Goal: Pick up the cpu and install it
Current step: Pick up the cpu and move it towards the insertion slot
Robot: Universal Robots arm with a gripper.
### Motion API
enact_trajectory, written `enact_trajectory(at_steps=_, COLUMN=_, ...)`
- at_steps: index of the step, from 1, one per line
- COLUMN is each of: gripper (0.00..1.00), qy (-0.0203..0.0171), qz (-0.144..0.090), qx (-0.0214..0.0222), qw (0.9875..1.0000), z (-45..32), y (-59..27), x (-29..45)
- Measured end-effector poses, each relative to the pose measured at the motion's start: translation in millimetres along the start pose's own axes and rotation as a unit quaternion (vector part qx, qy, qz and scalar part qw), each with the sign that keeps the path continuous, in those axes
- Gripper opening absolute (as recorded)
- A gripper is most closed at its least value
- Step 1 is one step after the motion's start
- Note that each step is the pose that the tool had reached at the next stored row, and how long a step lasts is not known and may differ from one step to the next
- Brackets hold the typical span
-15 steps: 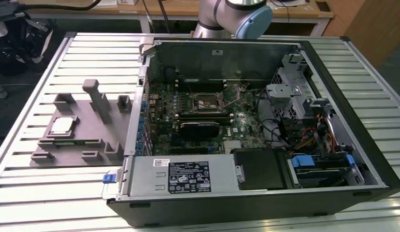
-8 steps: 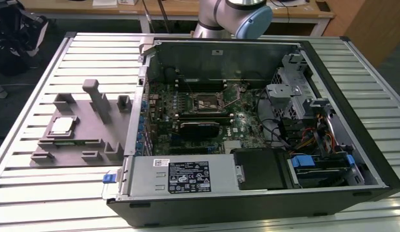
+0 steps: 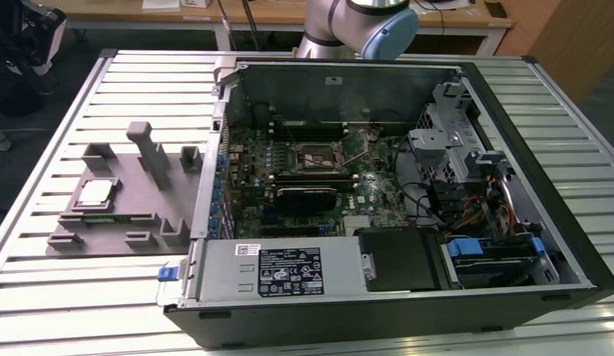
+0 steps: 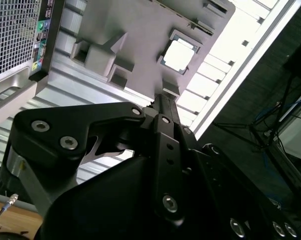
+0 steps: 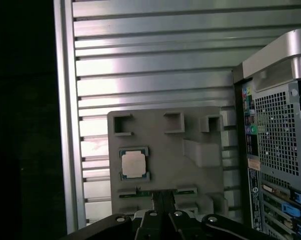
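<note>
Approach step: the small square silvery-topped cpu (image 5: 133, 163) lies untouched in the grey plastic fixture block (image 5: 160, 150). The black gripper (image 5: 163, 199) hangs apart from it, pinched together and empty. A grasp likely calls for opening and centring over the chip.

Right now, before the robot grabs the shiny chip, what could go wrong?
The cpu lies flat in a shallow seat of the grey fixture, so the gripper might clip the seat's edge or lift it tilted. The socket sits deep in the open computer case, near cables, so bumps are possible.
</note>
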State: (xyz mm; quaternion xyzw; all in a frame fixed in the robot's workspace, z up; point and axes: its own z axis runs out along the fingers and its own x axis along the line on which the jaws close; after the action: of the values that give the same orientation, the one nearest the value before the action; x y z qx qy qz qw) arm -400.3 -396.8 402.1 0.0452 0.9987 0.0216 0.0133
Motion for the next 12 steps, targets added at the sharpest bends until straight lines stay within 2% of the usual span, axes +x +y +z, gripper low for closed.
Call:
enact_trajectory(at_steps=1, gripper=0.11, qy=0.0, qz=0.0, qx=0.0, qw=1.0, z=-4.8, y=0.2, x=-0.1)
enact_trajectory(at_steps=6, gripper=0.11, qy=0.0, qz=0.0, qx=0.0, qw=1.0, z=-15.4, y=0.7, x=-0.4)
enact_trajectory(at_steps=7, gripper=0.11, qy=0.0, qz=0.0, qx=0.0, qw=1.0, z=-20.2, y=0.9, x=-0.5)
enact_trajectory(at_steps=8, gripper=0.11, qy=-0.0006, qz=0.0, qx=0.0061, qw=1.0, z=-18.8, y=0.8, x=-0.5)
enact_trajectory(at_steps=12, gripper=0.11, qy=-0.0007, qz=0.0, qx=0.0076, qw=1.0, z=-11.4, y=0.5, x=-0.3)
